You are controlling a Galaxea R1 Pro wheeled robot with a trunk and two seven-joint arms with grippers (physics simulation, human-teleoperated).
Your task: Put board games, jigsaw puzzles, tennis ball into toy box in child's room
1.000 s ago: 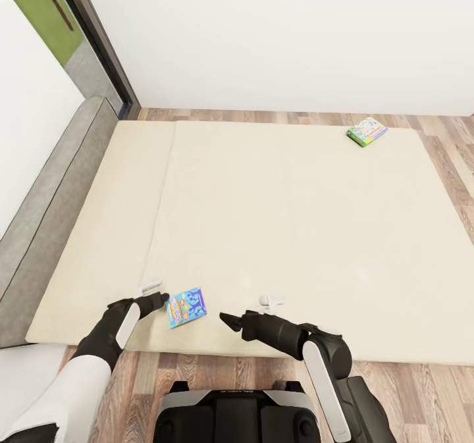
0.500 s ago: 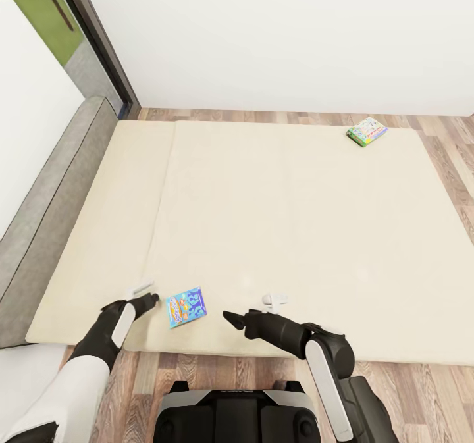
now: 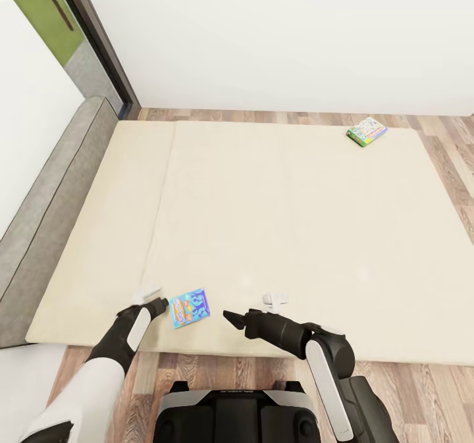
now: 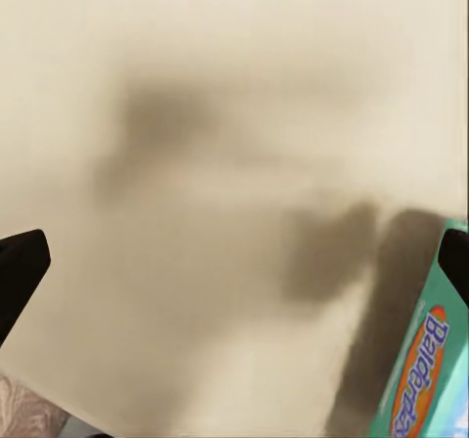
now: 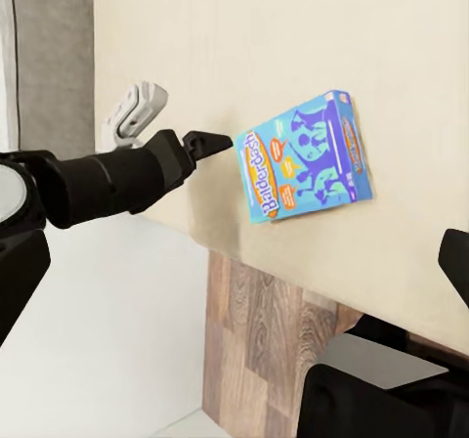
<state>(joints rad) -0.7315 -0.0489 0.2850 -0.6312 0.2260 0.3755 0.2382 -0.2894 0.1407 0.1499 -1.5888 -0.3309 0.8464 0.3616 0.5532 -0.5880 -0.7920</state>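
The bed (image 3: 276, 219) took up most of the head view, a wide cream sheet with wood floor (image 3: 434, 390) along its lower edge and at the right. A grey headboard (image 3: 46, 212) ran up the left side.

Two board games lay on it. The green box (image 3: 367, 130) sat far off at the upper right, near the far corner. The blue box (image 3: 189, 307) lay flat at lower left of centre, close to the bed's near edge.

My left gripper (image 3: 154, 301) sat just to the left of the blue box, tip almost at its left edge, though I could not tell whether they touched. My right gripper (image 3: 230, 316) hung to the box's right, a little apart. So the left was the nearer one.

The box's long axis ran slightly tilted across the frame, roughly along the line between my two grippers.

In my left wrist view both fingertips (image 4: 21, 267) stood at opposite edges, spread wide, with nothing between them; the box edge showed at lower right. My right fingers were likewise wide and empty in the right wrist view.

I judged the next move to be a small shift of the left gripper toward the box.
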